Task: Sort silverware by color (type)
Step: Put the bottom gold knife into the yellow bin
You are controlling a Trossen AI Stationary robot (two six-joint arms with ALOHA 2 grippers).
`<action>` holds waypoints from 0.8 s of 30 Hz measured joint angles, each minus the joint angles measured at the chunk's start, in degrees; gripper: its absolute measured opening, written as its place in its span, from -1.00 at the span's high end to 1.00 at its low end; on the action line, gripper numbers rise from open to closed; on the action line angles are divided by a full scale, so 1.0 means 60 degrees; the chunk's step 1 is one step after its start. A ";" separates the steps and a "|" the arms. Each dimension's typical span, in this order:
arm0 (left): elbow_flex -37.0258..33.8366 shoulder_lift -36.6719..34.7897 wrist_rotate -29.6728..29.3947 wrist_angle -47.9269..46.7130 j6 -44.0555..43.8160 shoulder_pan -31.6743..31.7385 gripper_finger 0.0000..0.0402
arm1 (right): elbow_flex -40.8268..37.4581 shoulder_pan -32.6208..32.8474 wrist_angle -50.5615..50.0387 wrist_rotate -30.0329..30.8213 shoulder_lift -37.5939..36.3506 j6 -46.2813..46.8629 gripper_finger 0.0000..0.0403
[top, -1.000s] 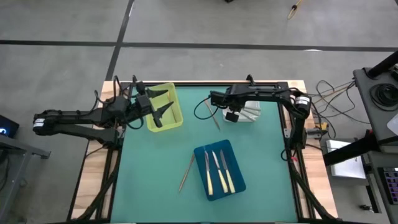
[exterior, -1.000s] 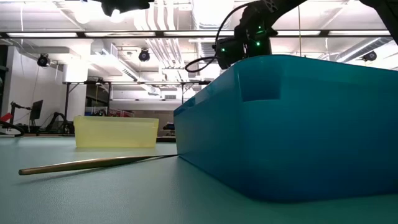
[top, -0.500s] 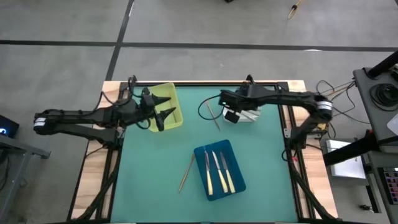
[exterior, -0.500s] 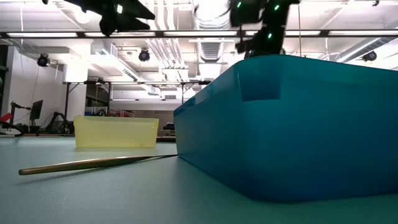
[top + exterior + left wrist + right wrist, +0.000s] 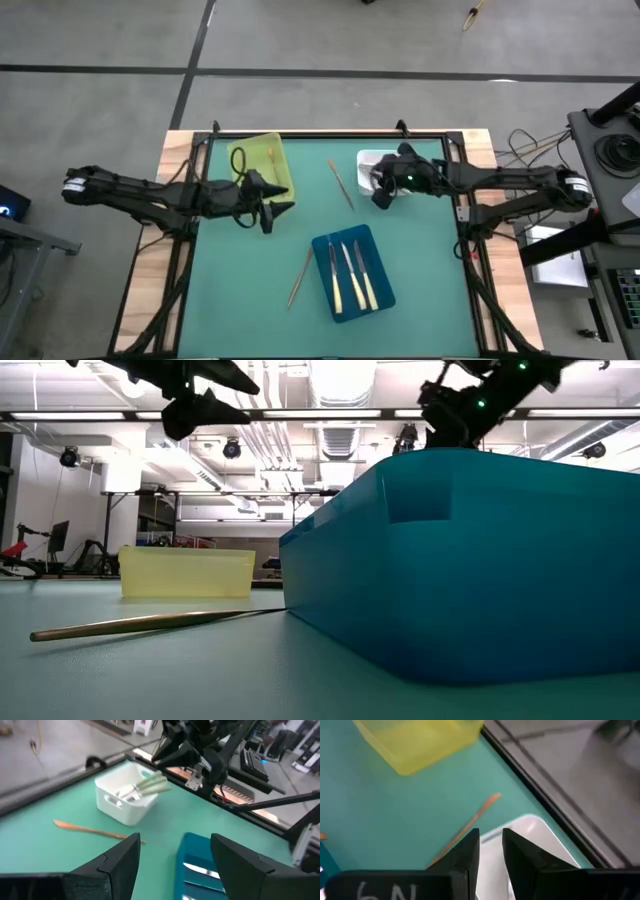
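Note:
Three cream-handled knives [image 5: 352,272] lie in the blue tray [image 5: 325,290] at the table's middle. One gold utensil [image 5: 341,184] lies flat on the green mat between the yellow tray [image 5: 262,160] and the white tray [image 5: 370,160]. Another gold utensil [image 5: 300,277] lies left of the blue tray. Silver pieces [image 5: 137,790] rest in the white tray [image 5: 125,807]. My left gripper [image 5: 268,208] hangs open and holds nothing, just off the yellow tray's near right corner. My right gripper [image 5: 378,198] hovers at the white tray's near edge, its fingers [image 5: 465,855] a narrow gap apart with nothing between them.
The dark frame rail [image 5: 330,134] runs along the table's far edge behind the trays. Bare green mat [image 5: 250,300] lies toward the near left. In the low view the blue tray's wall [image 5: 470,560] fills the right half.
My left gripper has left the yellow tray, going down toward the table's near and right side while rolling about its own line. My right arm has risen, and its gripper has tipped up from pointing down over the white tray to a slant.

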 joint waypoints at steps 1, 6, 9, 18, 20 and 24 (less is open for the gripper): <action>0.0000 0.0094 -0.0001 0.0001 -0.0315 -0.0083 -0.11 | -0.0296 0.0014 0.0422 -0.0014 -0.0163 -0.0147 0.62; 0.0000 0.0614 0.0405 0.0084 -0.1845 -0.0475 -0.11 | -0.1594 0.0168 0.2201 -0.0227 -0.0754 -0.0299 0.62; 0.0000 0.0981 0.0405 0.0402 -0.2516 -0.0809 -0.11 | -0.2090 0.0320 0.2731 -0.0240 -0.1079 -0.0319 0.62; 0.0872 0.2612 0.0405 0.0598 -0.3470 -0.1749 -0.11 | -0.2458 0.0742 0.2814 -0.0227 -0.1797 -0.0852 0.62; 0.1317 0.3019 0.0405 0.0217 -0.3470 -0.1848 -0.11 | -0.2382 0.0789 0.2868 -0.0228 -0.1956 -0.1294 0.62; 0.2399 0.3722 0.0398 -0.1654 -0.3844 -0.2138 -0.11 | -0.2279 0.0834 0.3111 -0.0218 -0.2334 -0.1964 0.62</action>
